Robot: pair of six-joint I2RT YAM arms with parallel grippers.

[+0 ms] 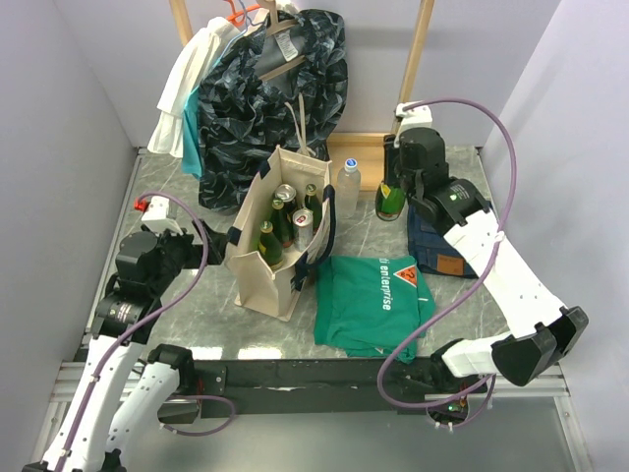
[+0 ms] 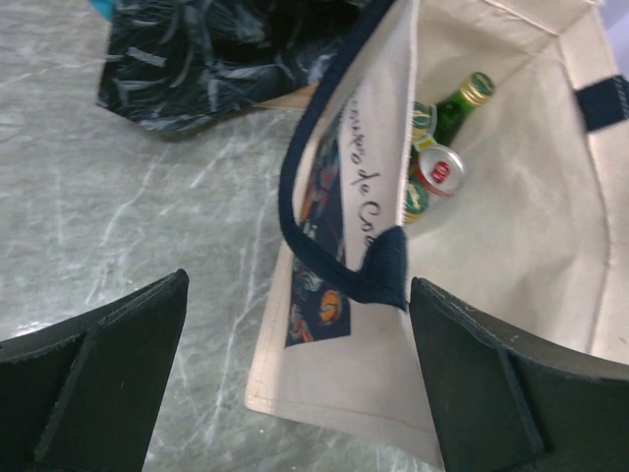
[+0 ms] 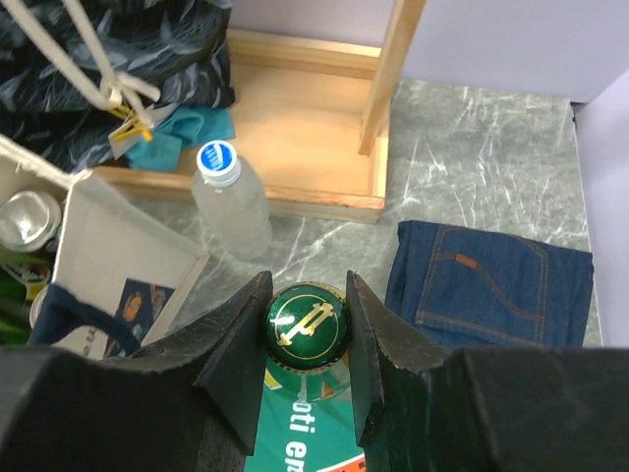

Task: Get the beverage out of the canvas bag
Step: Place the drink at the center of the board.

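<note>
While the right gripper (image 3: 307,300) is clamped shut on its crown cap, the green bottle (image 1: 390,201) stands outside the bag (image 1: 257,270), just right of the water bottle (image 1: 347,185) and beyond the shirt (image 1: 373,300). Whether its base touches the table (image 1: 197,305) I cannot tell. It looks like glass: stiff, probably heavy if full, smooth enough to slip, and breakable if dropped. The cap is a small hold. I judge the neck just under the cap's lip the safer place, since the lip would stop a downward slide. Its long axis runs vertical, cap pointing straight up at the wrist camera, so it should be kept plumb and set down gently. The left gripper (image 2: 300,285) has its fingers spread wide, one on each side of the bag's near wall and navy strap (image 2: 378,270), gripping nothing. The canvas is soft and likely to sag. Inside are more bottles (image 2: 462,103) and two cans (image 2: 438,169).
</note>
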